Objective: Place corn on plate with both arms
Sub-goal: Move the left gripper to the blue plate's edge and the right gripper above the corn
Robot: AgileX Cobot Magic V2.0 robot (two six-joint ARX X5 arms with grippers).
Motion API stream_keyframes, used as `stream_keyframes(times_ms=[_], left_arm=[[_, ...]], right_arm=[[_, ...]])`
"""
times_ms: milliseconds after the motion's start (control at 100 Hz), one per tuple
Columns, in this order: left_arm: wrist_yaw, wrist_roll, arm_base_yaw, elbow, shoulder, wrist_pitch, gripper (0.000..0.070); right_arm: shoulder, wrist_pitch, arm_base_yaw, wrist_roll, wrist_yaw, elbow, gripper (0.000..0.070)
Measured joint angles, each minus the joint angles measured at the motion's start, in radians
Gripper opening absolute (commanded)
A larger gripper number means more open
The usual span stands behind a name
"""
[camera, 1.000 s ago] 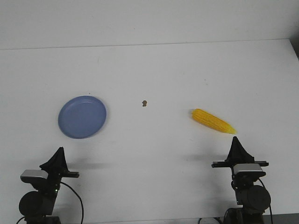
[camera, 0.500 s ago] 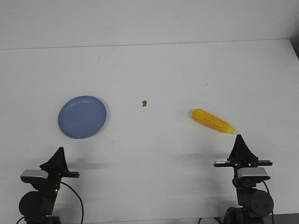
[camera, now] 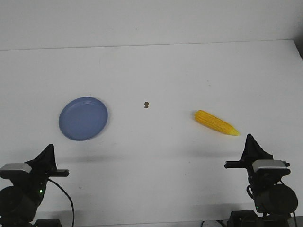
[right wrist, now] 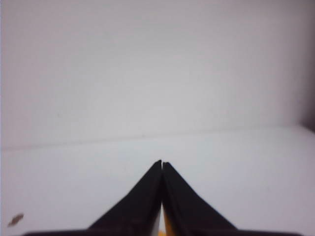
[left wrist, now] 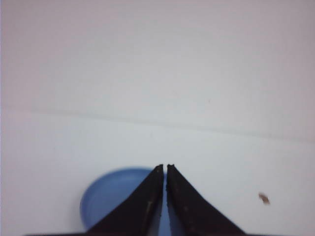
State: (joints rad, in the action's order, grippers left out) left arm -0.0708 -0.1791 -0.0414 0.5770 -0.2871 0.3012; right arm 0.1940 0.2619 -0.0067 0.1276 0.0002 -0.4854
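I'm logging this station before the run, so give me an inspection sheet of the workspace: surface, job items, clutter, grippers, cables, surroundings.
Surface: white table, flat, no spills seen.
Job's things: corn lies bare on the table right of centre, pointed end toward the right arm; plate on the left, nothing on it.
Clutter: one small brown speck between plate and corn.
Grippers: left gripper shut, holding nothing; right gripper shut, holding nothing, near the corn's tip but apart from it.
Cables: black cable loops by the left arm's base.
Surroundings: pale wall behind the table; nothing else seen.
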Motion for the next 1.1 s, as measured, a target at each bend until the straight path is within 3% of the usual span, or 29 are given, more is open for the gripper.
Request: stream_keyframes(times_ms=[350,550,740,820,900,950,1000,1060,1100], left_arm=[[-0.019,0.015,0.000,0.379,-0.324,0.311,0.0014],[-0.037,0.060,0.000,0.422,-0.406,0.375,0.0014],[-0.037,0.065,0.000,0.422,-0.380,0.359,0.0014],[-0.037,0.065,0.000,0.422,-0.364,0.358,0.0015],[-0.037,0.065,0.000,0.422,-0.352,0.357,0.0023],[-0.037,0.065,0.000,0.422,-0.346,0.357,0.0087],[-0.037,0.065,0.000,0.422,-0.344,0.358,0.0238],[-0.037,0.065,0.000,0.422,-0.341,0.358,0.0442],[-0.037,0.065,0.000,0.422,-0.341,0.358,0.0512]], right_arm=[[0.351,0.420,0.000,-0.089,-0.004,-0.383,0.0000],[0.416,0.438,0.000,-0.094,-0.074,-0.421,0.0000],[0.412,0.438,0.000,-0.095,-0.078,-0.421,0.0004],[0.412,0.439,0.000,-0.095,-0.078,-0.421,0.0061],[0.412,0.446,0.000,-0.095,-0.078,-0.421,0.0250],[0.412,0.447,0.000,-0.095,-0.078,-0.421,0.0399],[0.412,0.448,0.000,-0.095,-0.078,-0.421,0.0509],[0.412,0.448,0.000,-0.095,-0.078,-0.421,0.0543],[0.412,0.448,0.000,-0.095,-0.078,-0.421,0.0543]])
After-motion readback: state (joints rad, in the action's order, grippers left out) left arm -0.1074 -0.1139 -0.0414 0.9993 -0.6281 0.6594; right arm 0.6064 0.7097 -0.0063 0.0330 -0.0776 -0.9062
